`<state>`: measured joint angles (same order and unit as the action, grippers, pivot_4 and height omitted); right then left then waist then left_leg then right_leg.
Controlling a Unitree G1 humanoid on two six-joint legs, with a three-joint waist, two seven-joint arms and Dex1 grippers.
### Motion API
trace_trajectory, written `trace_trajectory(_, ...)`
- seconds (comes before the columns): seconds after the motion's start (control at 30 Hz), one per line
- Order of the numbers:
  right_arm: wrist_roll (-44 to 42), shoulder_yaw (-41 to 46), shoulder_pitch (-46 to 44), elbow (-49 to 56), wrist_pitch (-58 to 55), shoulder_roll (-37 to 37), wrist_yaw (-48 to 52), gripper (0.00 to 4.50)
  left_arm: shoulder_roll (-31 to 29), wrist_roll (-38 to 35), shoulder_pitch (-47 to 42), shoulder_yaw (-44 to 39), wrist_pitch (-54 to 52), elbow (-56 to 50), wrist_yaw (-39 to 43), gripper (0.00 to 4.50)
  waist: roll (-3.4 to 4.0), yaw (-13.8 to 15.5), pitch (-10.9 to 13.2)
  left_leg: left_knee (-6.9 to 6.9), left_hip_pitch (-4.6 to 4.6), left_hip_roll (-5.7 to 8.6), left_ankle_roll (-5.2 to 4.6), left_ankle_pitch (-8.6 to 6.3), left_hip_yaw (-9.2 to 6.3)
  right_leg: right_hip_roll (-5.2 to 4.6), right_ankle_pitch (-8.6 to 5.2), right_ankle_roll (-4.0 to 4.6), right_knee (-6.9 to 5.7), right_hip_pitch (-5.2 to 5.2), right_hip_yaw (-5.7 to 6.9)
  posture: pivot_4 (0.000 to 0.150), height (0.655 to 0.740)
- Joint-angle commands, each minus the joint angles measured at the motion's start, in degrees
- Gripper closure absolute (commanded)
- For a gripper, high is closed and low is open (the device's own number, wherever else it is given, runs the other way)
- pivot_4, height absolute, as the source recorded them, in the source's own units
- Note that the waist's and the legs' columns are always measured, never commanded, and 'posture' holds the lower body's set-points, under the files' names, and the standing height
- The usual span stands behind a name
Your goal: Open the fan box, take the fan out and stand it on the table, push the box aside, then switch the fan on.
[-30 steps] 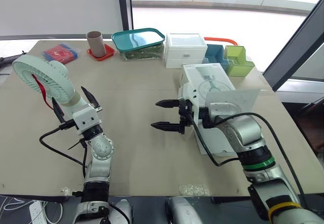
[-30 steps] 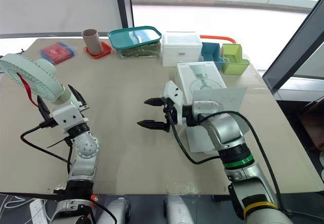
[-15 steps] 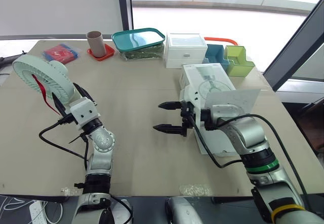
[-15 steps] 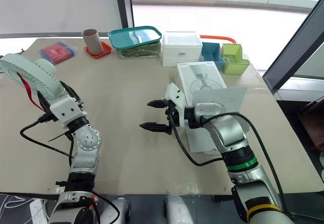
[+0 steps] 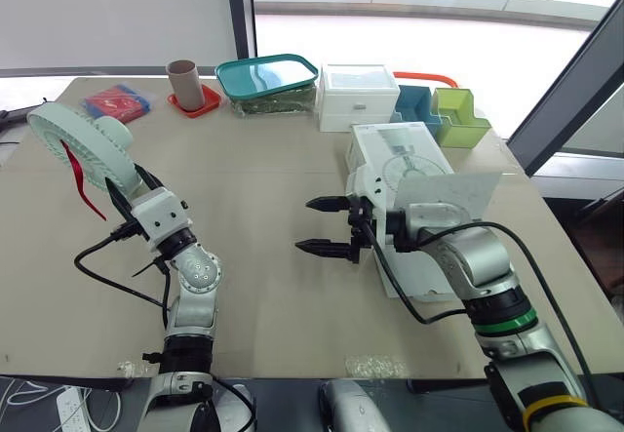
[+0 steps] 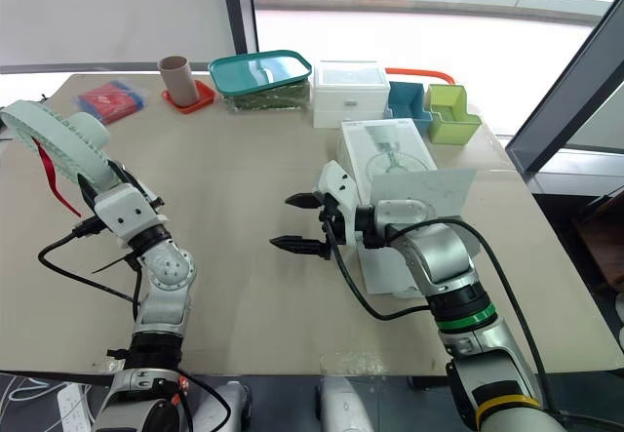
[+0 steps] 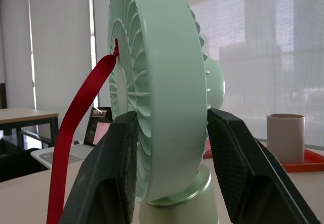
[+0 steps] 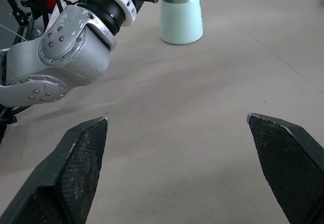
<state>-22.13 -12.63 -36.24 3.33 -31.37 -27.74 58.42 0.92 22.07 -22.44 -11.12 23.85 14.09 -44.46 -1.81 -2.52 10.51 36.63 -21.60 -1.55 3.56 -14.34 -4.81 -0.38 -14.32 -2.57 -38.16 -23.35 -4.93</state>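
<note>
The mint-green fan [image 5: 76, 147] with a red strap [image 7: 78, 143] is at the table's left side, its round head nearly edge-on and leaning left. My left gripper [image 5: 132, 186] is shut on it, one finger on each side of the lower head [image 7: 169, 115]. In the right wrist view the fan's foot [image 8: 181, 11] appears to rest on the table. The white fan box [image 5: 400, 164] lies at the right with its flap [image 5: 448, 193] open. My right gripper [image 5: 304, 224] hangs open just left of the box, low over bare table [image 8: 176, 118].
Along the far edge stand a red packet [image 5: 117, 102], a brown cup on a red coaster [image 5: 183, 81], a teal-lidded container [image 5: 268, 76], a white drawer unit [image 5: 356, 96] and blue [image 5: 417, 105] and green bins [image 5: 458, 118]. A black cable [image 5: 107, 276] loops beside my left arm.
My left wrist has turned and its fingers have closed in on the fan, whose head now stands more edge-on and upright. My right gripper has drifted slightly toward the box, still open.
</note>
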Motion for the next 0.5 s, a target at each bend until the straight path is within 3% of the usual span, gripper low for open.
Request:
trace_trajectory(0.03, 0.09, 0.97, 0.10, 2.15, 0.42, -0.46, -0.23, 0.00, -0.58, 0.27, -0.56, 1.05, 0.48, -0.79, 0.23, 2.89, 0.00, 0.00, 0.00, 0.00, 0.00, 0.00, 0.00, 0.00, 0.00, 0.00, 0.00, 0.00, 0.00, 0.00, 0.00, 0.150, 0.7400)
trace_trajectory(0.33, 0.67, 0.72, -0.27, 1.46, 1.18, -0.18, -0.12, 0.00, -1.17, 0.37, -0.90, 1.62, 1.87, -0.36, 0.92, 2.89, 0.00, 0.00, 0.00, 0.00, 0.00, 0.00, 0.01, 0.00, 0.00, 0.00, 0.00, -0.01, 0.00, 0.00, 0.00, 0.150, 0.7400)
trace_trajectory(0.5, 1.18, 0.42, -0.44, 1.06, 1.63, 0.11, -0.07, 0.00, -1.39, -0.44, -0.11, 4.89, 5.80, -3.04, 5.76, 2.89, 0.00, 0.08, 0.00, 0.00, -0.02, 0.01, 0.02, 0.01, 0.00, -0.01, 0.00, -0.01, 0.00, 0.00, 0.00, 0.150, 0.7400)
